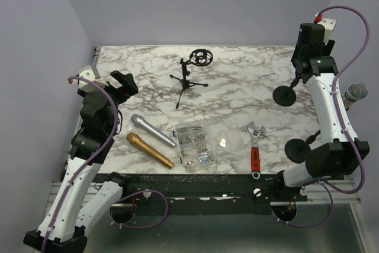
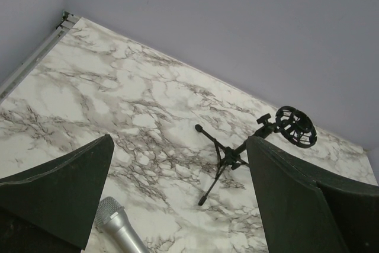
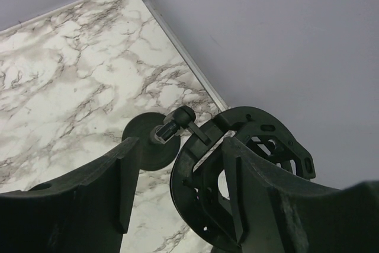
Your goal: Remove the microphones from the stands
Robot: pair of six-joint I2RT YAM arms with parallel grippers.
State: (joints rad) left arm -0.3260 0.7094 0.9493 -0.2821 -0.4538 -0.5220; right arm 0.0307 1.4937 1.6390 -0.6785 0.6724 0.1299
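Observation:
A silver-headed microphone [image 1: 356,93] sits high at the right edge on a stand with a round black base [image 1: 296,149], behind my right arm. My right gripper [image 1: 305,62] is raised at the far right, open, over a second stand with a round base [image 1: 285,95]. In the right wrist view the gripper [image 3: 180,161] straddles that stand's empty black ring mount [image 3: 198,191], with the base [image 3: 145,140] below. My left gripper [image 1: 125,82] is open and empty above the table's left side; it also shows in the left wrist view [image 2: 177,205].
A small tripod stand [image 1: 188,82] with an empty ring mount [image 1: 202,57] stands at back centre. A silver microphone [image 1: 153,130] and a gold one [image 1: 149,150] lie at front left. An open clear box of screws [image 1: 194,145], a guitar pick [image 1: 222,142] and a red-handled wrench [image 1: 255,149] lie at the front.

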